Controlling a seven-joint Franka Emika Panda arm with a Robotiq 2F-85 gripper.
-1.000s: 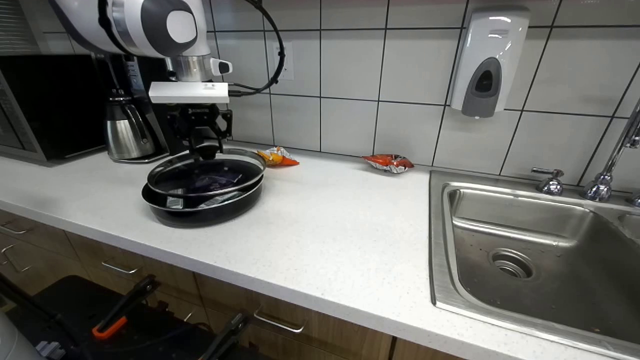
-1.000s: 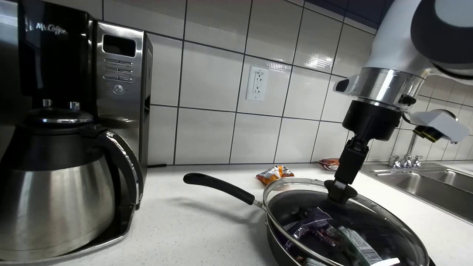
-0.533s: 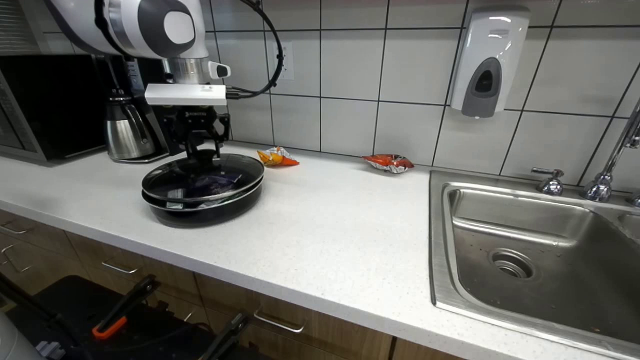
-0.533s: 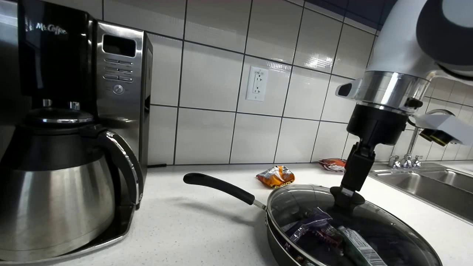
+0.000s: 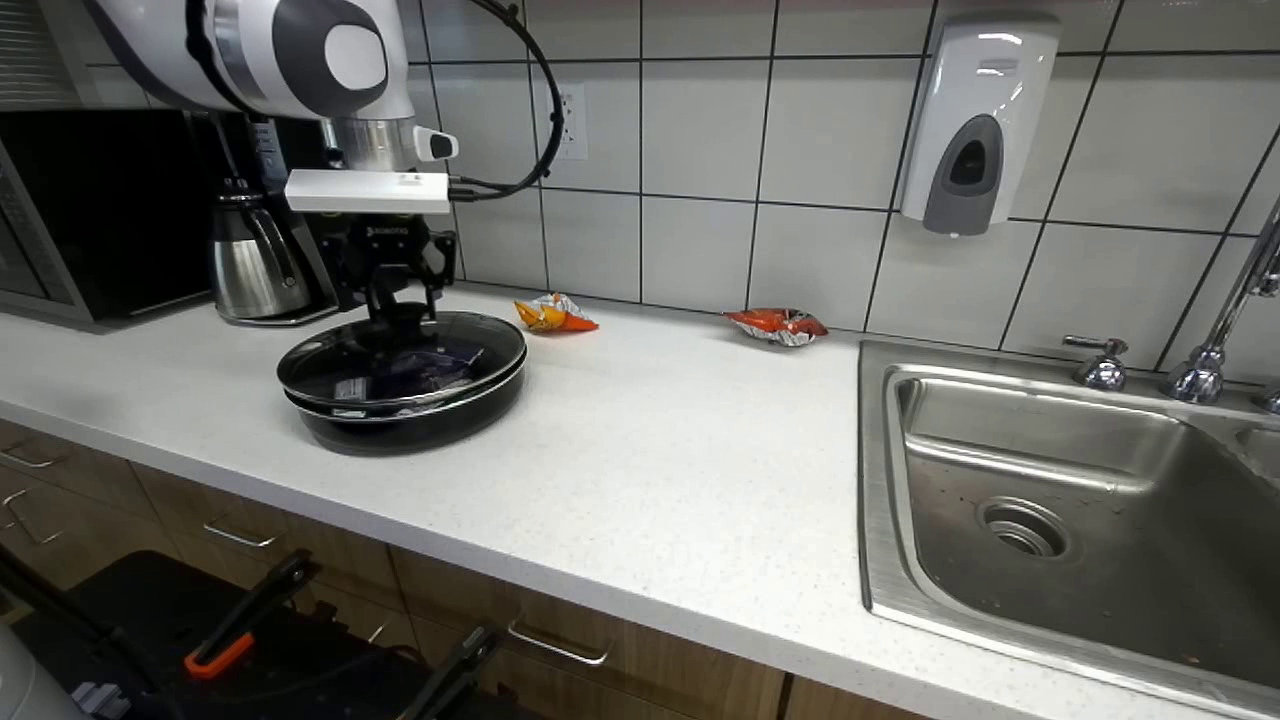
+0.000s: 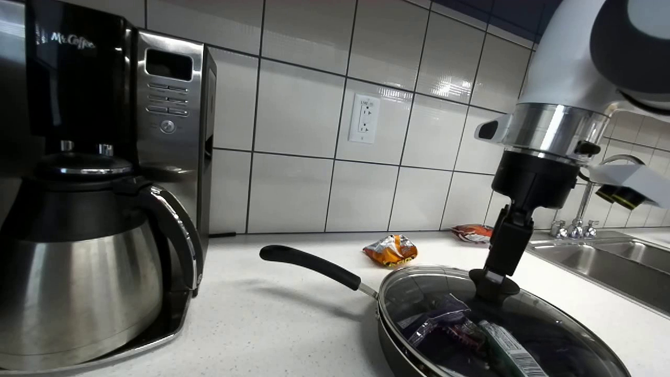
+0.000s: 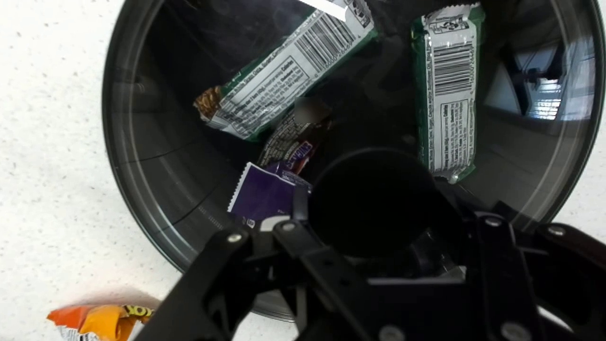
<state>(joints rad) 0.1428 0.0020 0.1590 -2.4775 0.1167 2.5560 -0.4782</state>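
Exterior view: upper left, read "Mr. Coffee" on the coffee maker (image 6: 157,120); lower right, over the pan (image 6: 393,352), find the lid (image 6: 555,330), clamped at its knob (image 6: 496,291) by the gripper (image 6: 492,276). Probably best to keep level and centered, loosening only once seated. Wrist view, upper half: barcoded green-edged bars (image 7: 447,102); center, upside-down "SNICKERS" on a wrapper (image 7: 289,142).

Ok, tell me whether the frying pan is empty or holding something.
Holding something. Through the glass lid, the wrist view shows two wrapped bars and a purple wrapper inside the frying pan.
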